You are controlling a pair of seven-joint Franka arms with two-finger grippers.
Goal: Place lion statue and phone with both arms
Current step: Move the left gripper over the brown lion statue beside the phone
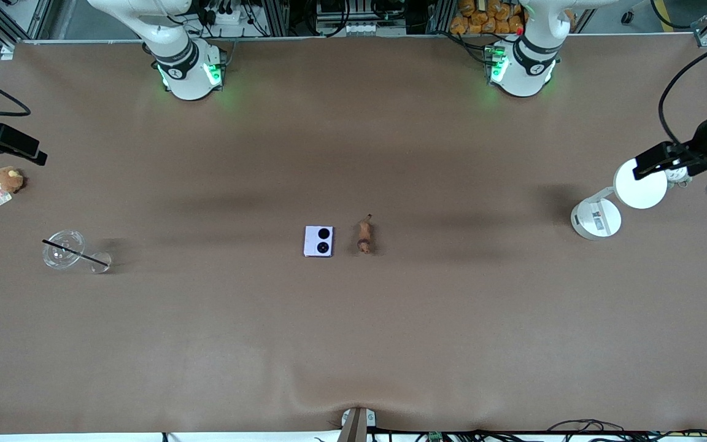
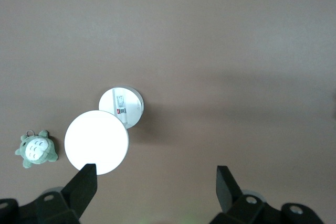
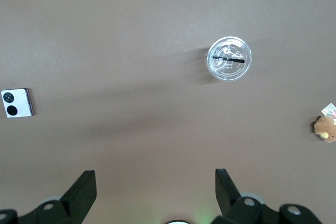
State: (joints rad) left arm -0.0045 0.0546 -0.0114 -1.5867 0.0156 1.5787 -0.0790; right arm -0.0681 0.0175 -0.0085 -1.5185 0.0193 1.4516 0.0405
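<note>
The pale lilac phone lies flat in the middle of the table, camera circles up. The small brown-orange lion statue lies on its side just beside it, toward the left arm's end. My left gripper hangs open and empty over the left arm's end of the table, above a white disc; its empty jaws show in the left wrist view. My right gripper hangs open and empty over the right arm's end. The phone also shows in the right wrist view. Neither wrist view shows the lion.
A white round-based stand with a white disc and a grey-white plush sit at the left arm's end. A clear lidded cup with a black straw and a brown plush with a tag sit at the right arm's end.
</note>
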